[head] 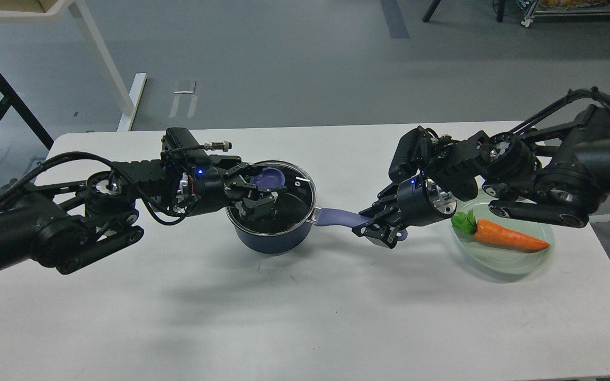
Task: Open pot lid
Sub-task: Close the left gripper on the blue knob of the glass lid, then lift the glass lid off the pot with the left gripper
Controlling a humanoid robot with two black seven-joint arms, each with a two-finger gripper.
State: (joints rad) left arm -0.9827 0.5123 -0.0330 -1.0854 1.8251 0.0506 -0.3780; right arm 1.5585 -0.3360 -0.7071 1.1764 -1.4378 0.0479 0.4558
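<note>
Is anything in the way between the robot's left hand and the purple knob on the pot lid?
Nothing visible. The left end effector is already at the lavender-blue knob of the round clear glass lid, with no other object between them.

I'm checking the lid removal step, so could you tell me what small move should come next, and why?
Probably lift the left gripper straight up: its fingers sit around the lavender-blue knob of the glass lid, which still rests on the saucepan, while the right gripper steadies the handle.
</note>
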